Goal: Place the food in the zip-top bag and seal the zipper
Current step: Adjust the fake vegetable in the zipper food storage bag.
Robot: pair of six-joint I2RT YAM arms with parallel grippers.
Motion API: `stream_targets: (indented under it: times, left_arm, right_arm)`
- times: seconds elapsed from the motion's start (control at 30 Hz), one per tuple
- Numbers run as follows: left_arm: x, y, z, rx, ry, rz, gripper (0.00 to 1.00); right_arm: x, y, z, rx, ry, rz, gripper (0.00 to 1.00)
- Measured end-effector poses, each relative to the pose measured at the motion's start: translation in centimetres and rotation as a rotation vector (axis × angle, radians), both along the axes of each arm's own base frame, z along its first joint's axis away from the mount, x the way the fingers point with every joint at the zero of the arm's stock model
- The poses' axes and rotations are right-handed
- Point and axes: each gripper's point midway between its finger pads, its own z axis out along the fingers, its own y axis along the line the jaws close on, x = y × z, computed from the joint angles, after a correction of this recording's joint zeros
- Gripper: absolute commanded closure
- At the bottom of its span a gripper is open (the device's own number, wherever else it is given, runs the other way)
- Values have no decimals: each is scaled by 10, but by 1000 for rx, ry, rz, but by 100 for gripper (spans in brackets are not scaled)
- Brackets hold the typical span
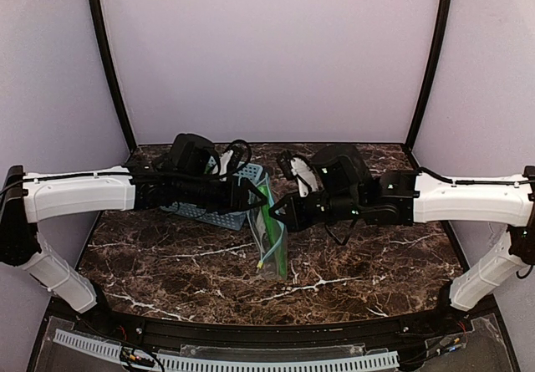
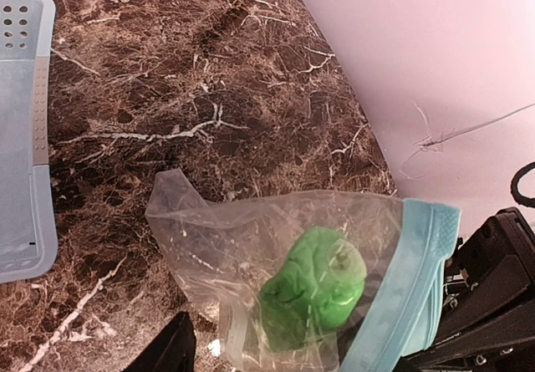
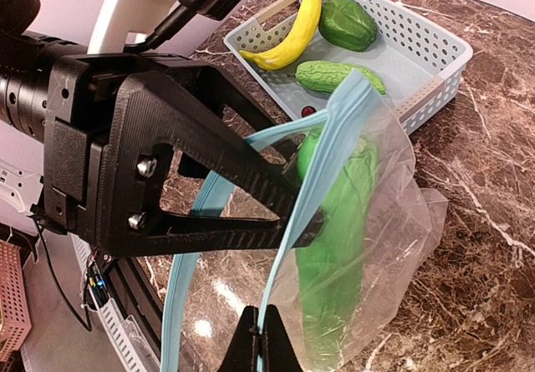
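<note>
Our right pincer point(image 3: 263, 344) is pinched shut on the zipper point(image 3: 338, 138), and the zip-top bag point(image 3: 393, 247) hangs from it with one cucumber point(image 3: 334, 247) inside. Our left pincer point(image 3: 303, 221) is at the bag's mouth; it is about half open. The banana point(image 3: 288, 33) lies beyond it in the basket point(image 3: 435, 71), nearer our left arm.

White-shelled arms point(image 1: 79, 195), black wrists point(image 1: 393, 195), looping black cables point(image 1: 241, 148), triangular black jaws with silver screws point(image 3: 147, 168)
</note>
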Motion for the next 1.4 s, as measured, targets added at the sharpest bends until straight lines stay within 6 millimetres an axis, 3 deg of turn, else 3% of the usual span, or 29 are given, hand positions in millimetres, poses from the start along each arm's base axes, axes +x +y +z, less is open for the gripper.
stream_targets:
  times: [0.27, 0.53, 0.8, 0.93, 1.07, 1.3, 1.4]
  left_arm:
    - [4, -2, -8, 8, 18, 17, 43]
    - [2, -7, -36, 68, 57, 22, 42]
    - [-3, -6, -60, 171, 70, 21, 31]
    - [-4, -7, -54, 172, 43, 9, 25]
    - [-6, -6, -36, 140, 12, -3, 24]
    - [-11, -6, -1, 63, -40, -21, 23]
    - [-12, -6, 5, 52, -57, -28, 18]
  right_arm:
    - [-3, 2, 0, -1, -8, 13, 100]
    - [-5, 3, -3, -4, -6, 18, 100]
    - [2, -2, -6, -6, 1, -57, 100]
    - [9, -14, -16, -52, 16, -139, 100]
    - [12, -22, -23, -85, 23, -183, 100]
    - [11, -28, -29, -115, 36, -193, 100]
    - [11, -29, -30, -121, 38, -194, 100]
